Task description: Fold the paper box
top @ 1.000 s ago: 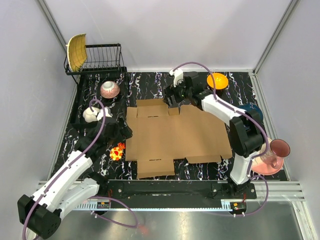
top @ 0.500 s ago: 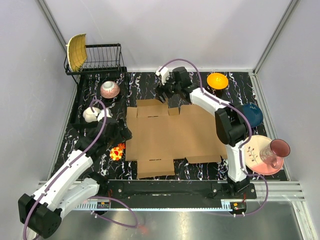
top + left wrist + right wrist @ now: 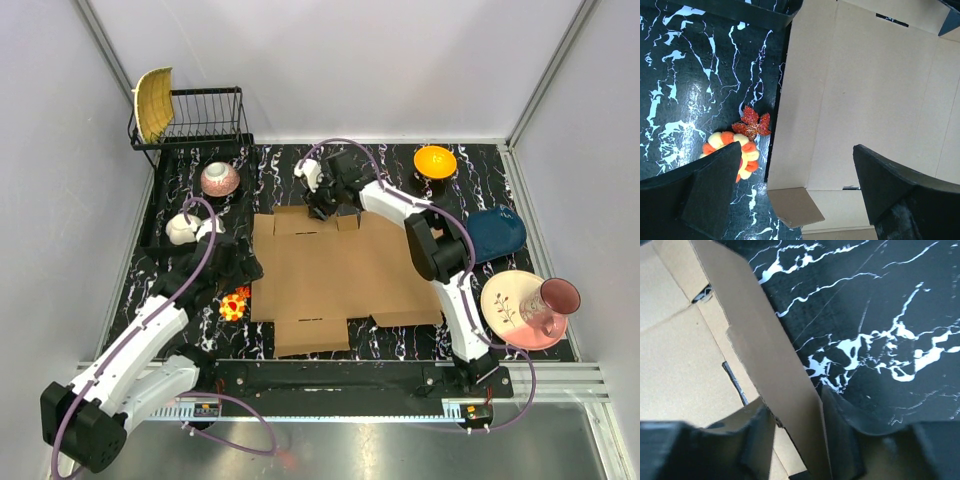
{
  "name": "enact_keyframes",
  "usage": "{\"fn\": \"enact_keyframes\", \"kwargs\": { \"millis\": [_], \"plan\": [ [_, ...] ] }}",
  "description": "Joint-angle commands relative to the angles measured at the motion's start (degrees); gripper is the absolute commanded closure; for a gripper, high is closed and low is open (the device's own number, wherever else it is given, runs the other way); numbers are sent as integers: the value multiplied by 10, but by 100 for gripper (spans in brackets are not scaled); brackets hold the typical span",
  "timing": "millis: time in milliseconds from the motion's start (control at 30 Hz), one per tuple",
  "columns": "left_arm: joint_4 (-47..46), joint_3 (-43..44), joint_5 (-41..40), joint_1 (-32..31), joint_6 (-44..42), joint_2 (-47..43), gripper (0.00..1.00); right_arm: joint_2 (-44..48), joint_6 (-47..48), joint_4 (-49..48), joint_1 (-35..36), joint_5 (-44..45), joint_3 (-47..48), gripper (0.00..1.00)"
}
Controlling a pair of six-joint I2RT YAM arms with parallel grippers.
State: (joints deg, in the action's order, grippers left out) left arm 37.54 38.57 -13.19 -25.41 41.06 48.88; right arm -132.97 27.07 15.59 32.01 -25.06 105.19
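The paper box [image 3: 345,270] lies nearly flat in the middle of the counter [image 3: 280,165], so almost all the folding is left. Only its far flap [image 3: 775,360] tips up, with the right tool [image 3: 320,205] straddling it; I cannot tell if it pinches. The left tool [image 3: 797,170] hangs spread wide over the box's left edge, a toy flower [image 3: 730,142] just beside. There is open counter behind the far edge.

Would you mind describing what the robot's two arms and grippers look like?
Both arms, the left arm and the right arm, have smooth white link shells joined by black joint housings. A mauve cable loops loosely along each. The left gripper and right gripper are matte black, with wedge-shaped ends.
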Motion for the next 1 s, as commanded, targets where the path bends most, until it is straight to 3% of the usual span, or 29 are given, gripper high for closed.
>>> {"fn": "enact_keyframes", "kwargs": {
  "millis": [0, 200, 367, 767, 967],
  "plan": [
    [-24, 7, 16, 5, -12, 2, 4, -3, 11, 18, 13, 18, 29, 59],
    [-21, 20, 9, 10, -12, -13, 4, 74, 46, -5, 13, 111, -8, 83],
    [-18, 55, 3, 14, -16, -20, 4, 190, 74, -7, 13, 162, -51, 100],
    [13, 118, -25, 17, -16, -57, 4, 451, 94, 82, 28, 247, -138, 97],
    [17, 143, -32, 18, -4, -75, 5, 544, -7, 64, 27, 388, -177, 100]
  ]
}}
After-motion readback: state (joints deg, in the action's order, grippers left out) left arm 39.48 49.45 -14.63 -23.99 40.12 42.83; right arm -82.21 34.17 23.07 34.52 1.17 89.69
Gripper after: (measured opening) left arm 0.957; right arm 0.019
